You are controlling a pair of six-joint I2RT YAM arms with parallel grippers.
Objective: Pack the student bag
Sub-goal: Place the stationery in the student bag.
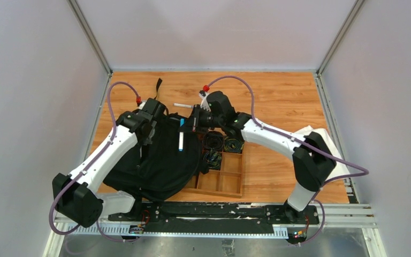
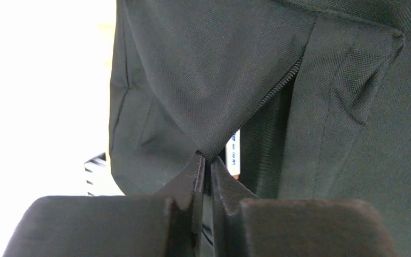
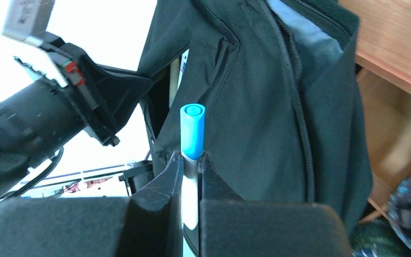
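Your student bag [image 1: 163, 160] lies slumped left of centre on the table [image 1: 278, 96], its right edge lapping the wooden tray [image 1: 230, 179]. Your left gripper [image 2: 206, 163] has its fingers nearly together, pinching a fold of bag fabric at the end of the zipper [image 2: 278, 88]. Your right gripper [image 3: 191, 160] pinches a blue-capped marker [image 3: 192, 126], cap pointing out past the fingertips, just beside the bag's opening.

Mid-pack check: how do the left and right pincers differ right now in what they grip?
The left pincer pinches black fabric of the student bag beside its zipper, right at its tips. The right pincer clamps a white marker with a blue cap. The left pincer's load is limp cloth pulled into a fold; the right pincer's is a rigid stick, cap poking past the tips toward the bag. Both are shut on something.
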